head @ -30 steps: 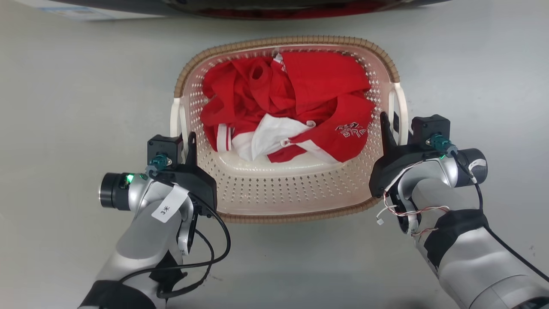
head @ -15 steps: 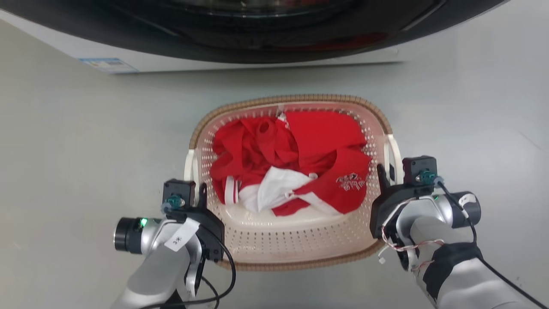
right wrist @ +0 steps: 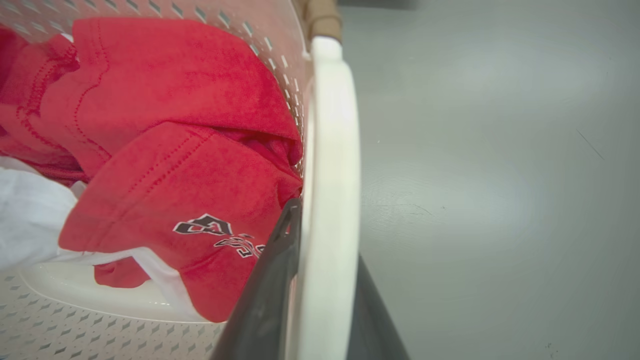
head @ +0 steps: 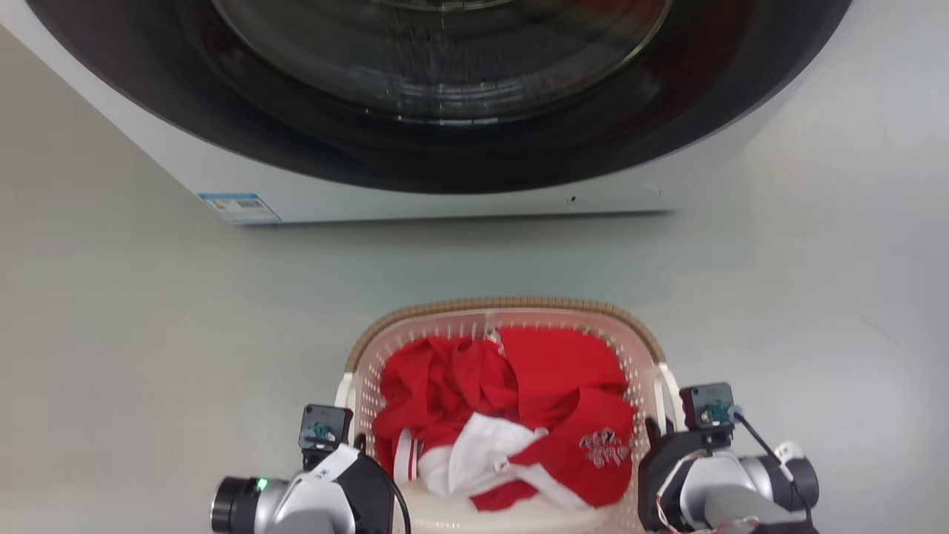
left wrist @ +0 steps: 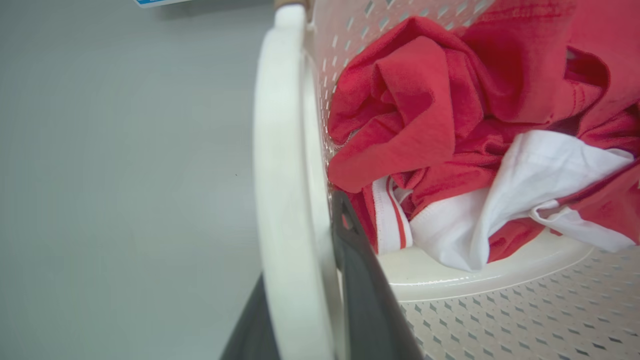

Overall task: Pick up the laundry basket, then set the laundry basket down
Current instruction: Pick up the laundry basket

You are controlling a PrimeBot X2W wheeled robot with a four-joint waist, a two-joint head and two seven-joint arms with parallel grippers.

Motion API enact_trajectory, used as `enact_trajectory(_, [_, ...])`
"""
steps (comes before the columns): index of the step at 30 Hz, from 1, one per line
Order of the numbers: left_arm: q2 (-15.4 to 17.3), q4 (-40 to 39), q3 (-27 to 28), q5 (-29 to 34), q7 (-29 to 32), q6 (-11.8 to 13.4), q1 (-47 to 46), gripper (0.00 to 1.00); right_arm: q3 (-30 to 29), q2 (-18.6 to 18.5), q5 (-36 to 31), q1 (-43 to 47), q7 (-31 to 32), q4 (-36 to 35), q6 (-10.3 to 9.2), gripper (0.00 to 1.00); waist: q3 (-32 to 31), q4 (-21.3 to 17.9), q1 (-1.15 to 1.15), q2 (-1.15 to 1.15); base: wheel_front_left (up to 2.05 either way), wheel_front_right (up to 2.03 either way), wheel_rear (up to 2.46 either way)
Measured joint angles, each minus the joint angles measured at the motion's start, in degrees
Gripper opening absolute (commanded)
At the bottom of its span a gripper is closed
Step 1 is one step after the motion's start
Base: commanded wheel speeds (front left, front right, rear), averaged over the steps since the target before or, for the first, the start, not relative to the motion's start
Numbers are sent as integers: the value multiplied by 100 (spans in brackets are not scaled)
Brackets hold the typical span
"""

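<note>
The laundry basket (head: pixel 506 305), cream and perforated with a brown woven-look rim, is at the bottom centre of the head view, holding red and white clothes (head: pixel 511 415). My left gripper (head: pixel 352 443) is shut on the basket's white left handle (left wrist: pixel 280 175), one dark finger (left wrist: pixel 360 280) inside the wall and the other outside. My right gripper (head: pixel 662 430) is shut on the white right handle (right wrist: pixel 330 150), with one finger (right wrist: pixel 280 260) inside and the other outside. The basket's base is hidden, so I cannot tell whether it touches the floor.
A white washing machine (head: pixel 415 196) with a large dark round door (head: pixel 445 67) stands just beyond the basket, across a strip of grey floor (head: pixel 148 334). Grey floor also spreads to the left and right of the basket.
The whole head picture has shifted: the camera moved, so the washing machine now takes up the top and the basket sits lower and smaller. Both grippers stay shut on the handles.
</note>
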Motion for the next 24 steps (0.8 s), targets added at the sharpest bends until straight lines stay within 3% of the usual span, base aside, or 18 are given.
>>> enact_trajectory(24, [16, 332, -558, -356, 650, -152, 1133, 0, 583, 18, 911, 1432, 536, -250, -1, 0, -1962, 81, 0, 0, 0, 0, 0])
